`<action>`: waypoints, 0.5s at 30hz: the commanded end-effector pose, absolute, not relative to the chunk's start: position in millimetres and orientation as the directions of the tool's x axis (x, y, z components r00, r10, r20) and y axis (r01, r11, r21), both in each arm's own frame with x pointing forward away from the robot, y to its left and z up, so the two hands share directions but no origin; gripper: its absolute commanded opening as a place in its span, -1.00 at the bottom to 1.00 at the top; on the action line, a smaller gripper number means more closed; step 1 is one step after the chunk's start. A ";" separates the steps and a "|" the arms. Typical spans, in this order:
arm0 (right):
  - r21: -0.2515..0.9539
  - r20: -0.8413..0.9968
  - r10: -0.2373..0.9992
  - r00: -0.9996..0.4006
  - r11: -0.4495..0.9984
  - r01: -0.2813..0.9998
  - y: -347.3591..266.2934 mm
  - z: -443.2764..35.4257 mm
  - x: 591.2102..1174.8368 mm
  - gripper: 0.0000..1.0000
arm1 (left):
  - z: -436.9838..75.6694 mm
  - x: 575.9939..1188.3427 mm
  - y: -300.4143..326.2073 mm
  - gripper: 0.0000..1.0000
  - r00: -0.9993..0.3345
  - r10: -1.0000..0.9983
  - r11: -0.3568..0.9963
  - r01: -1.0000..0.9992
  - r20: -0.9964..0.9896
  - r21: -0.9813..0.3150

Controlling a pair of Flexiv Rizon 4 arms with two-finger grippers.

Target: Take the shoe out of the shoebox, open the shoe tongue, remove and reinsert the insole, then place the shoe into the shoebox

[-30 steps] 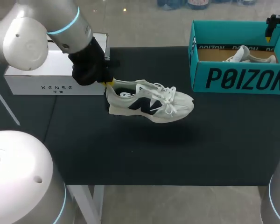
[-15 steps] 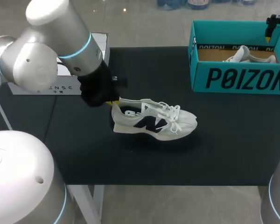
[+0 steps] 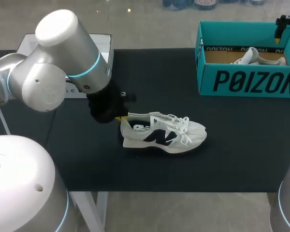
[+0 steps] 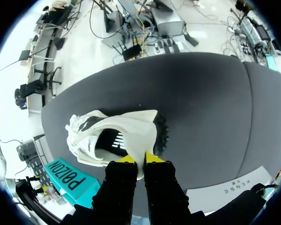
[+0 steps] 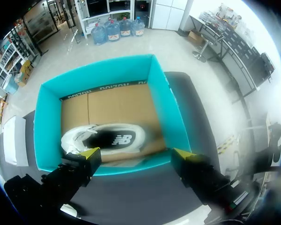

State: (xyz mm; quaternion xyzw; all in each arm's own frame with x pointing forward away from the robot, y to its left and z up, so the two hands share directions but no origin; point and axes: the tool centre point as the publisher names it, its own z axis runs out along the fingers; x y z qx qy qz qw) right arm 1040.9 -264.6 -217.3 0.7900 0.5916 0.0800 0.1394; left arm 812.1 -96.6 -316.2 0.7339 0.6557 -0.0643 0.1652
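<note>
A white sneaker with a dark side logo hangs just above the black mat near the table's middle, toe pointing right. My left gripper is shut on its heel collar; in the left wrist view the yellow tips pinch the heel rim of the sneaker. The teal shoebox stands at the back right with a second white shoe in it. My right gripper hangs open above the shoebox and that shoe. In the head view it shows at the box's far right corner.
A white box sits at the back left, partly behind my left arm, and it shows in the left wrist view too. Black mat covers the table, bare in front of and to the right of the sneaker.
My left arm has carried the sneaker forward and a little right, lowering it to just above the mat. The right arm has not moved.
</note>
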 end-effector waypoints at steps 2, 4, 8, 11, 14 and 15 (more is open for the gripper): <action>0.316 -0.039 0.957 0.288 -0.261 0.912 -264.4 -217.6 1040.6 1.00 | -324.8 807.2 -95.6 -1.00 0.137 0.938 -0.086 0.982 -0.319 0.169; 0.316 -0.039 0.957 0.288 -0.261 0.912 -264.4 -217.6 1040.6 1.00 | -328.8 806.9 -95.2 -1.00 0.143 0.936 -0.092 0.981 -0.323 0.169; 0.316 -0.039 0.957 0.288 -0.261 0.912 -264.4 -217.6 1040.6 1.00 | -337.4 807.7 -92.6 -1.00 0.136 0.942 -0.084 0.981 -0.306 0.177; 0.316 -0.039 0.957 0.288 -0.261 0.912 -264.4 -217.6 1040.6 1.00 | -341.9 806.7 -91.8 -1.00 0.138 0.945 -0.086 0.980 -0.295 0.182; 0.316 -0.039 0.957 0.288 -0.261 0.912 -264.4 -217.6 1040.6 1.00 | -346.2 804.2 -93.5 -1.00 0.144 0.948 -0.094 0.979 -0.283 0.181; 0.316 -0.039 0.957 0.288 -0.261 0.912 -264.4 -217.6 1040.6 1.00 | -347.1 803.9 -94.0 -1.00 0.145 0.949 -0.096 0.979 -0.281 0.179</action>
